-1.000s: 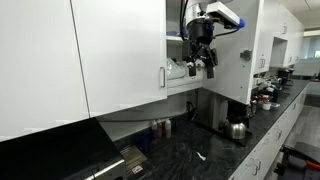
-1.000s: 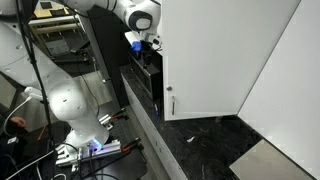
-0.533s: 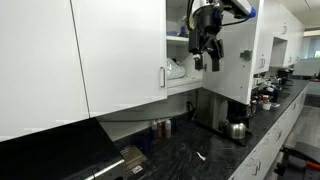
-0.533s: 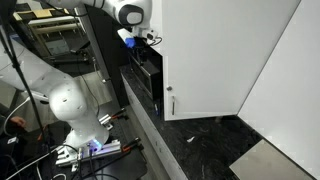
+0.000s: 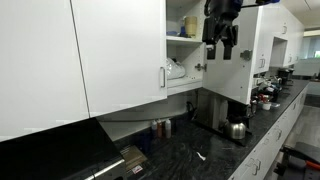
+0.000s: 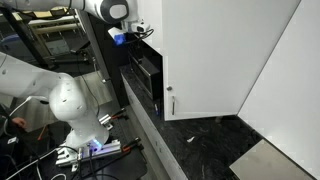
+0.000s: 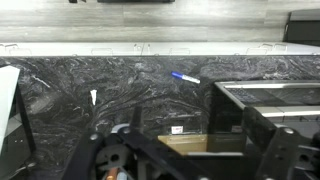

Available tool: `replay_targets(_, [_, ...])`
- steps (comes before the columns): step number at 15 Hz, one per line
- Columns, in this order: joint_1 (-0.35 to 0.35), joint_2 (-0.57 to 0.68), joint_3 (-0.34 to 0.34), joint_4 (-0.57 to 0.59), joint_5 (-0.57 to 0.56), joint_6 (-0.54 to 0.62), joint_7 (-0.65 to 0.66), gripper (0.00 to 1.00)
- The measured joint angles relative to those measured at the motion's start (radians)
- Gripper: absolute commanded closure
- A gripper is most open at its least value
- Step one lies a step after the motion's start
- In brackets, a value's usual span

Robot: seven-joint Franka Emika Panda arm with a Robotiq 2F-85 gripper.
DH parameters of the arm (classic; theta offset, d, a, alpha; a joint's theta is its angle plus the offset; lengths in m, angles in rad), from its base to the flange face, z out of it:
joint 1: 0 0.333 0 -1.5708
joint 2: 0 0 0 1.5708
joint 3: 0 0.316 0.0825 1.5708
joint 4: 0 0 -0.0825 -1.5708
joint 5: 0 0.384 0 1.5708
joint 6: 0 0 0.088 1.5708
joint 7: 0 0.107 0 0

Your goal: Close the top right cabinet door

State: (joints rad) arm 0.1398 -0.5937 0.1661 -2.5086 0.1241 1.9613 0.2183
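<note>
The top right cabinet door stands swung open. In an exterior view its inner face (image 5: pixel 246 50) shows just right of my gripper (image 5: pixel 222 46). In an exterior view its outer face (image 6: pixel 230 55) shows with the short silver handle (image 6: pixel 170 103) at its lower left edge. My gripper is open and empty, raised in front of the open cabinet beside the door's free edge, apart from it. In an exterior view it (image 6: pixel 123 37) hangs left of the door. In the wrist view the spread fingers (image 7: pixel 185 160) frame the dark counter below.
White items sit on the open cabinet's shelf (image 5: pixel 178 68). A closed wide door with a handle (image 5: pixel 163 76) is to its left. A kettle (image 5: pixel 237 128) and a black appliance (image 7: pixel 268 110) stand on the black marble counter (image 7: pixel 120 85). A blue pen (image 7: pixel 185 77) lies there.
My gripper has risen and moved out from the cabinet opening toward the open door's free edge. The door has not moved.
</note>
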Motion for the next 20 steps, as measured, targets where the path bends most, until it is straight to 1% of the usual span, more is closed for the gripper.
replay_targets(6, [-0.062,-0.160,-0.014,-0.060,-0.065,0.004,0.040,0.00])
replay_targets(11, [-0.126,-0.281,-0.043,-0.097,-0.104,0.004,0.044,0.00])
replay_targets(15, [-0.171,-0.352,-0.075,-0.122,-0.124,0.006,0.044,0.00])
replay_targets(20, [-0.214,-0.410,-0.117,-0.137,-0.130,0.009,0.043,0.00])
